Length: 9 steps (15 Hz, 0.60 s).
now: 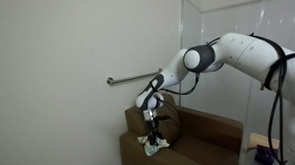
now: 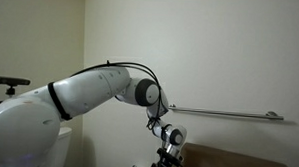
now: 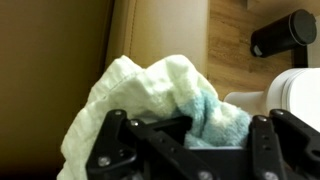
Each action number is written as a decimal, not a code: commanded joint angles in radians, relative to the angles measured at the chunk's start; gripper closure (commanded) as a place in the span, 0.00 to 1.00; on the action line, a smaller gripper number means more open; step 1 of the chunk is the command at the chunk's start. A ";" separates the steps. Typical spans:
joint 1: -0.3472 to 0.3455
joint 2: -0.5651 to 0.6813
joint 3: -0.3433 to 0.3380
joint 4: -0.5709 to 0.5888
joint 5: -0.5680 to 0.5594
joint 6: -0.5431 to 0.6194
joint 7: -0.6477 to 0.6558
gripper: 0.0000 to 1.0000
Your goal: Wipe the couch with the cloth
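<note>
My gripper is clenched on the cloth, which is bunched between my fingers at lower centre of the wrist view, against the couch. A wall rail runs above. A black cylinder sits upper right, well clear.
</note>
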 commanded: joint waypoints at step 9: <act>0.007 0.084 0.021 0.146 -0.009 -0.083 -0.090 0.95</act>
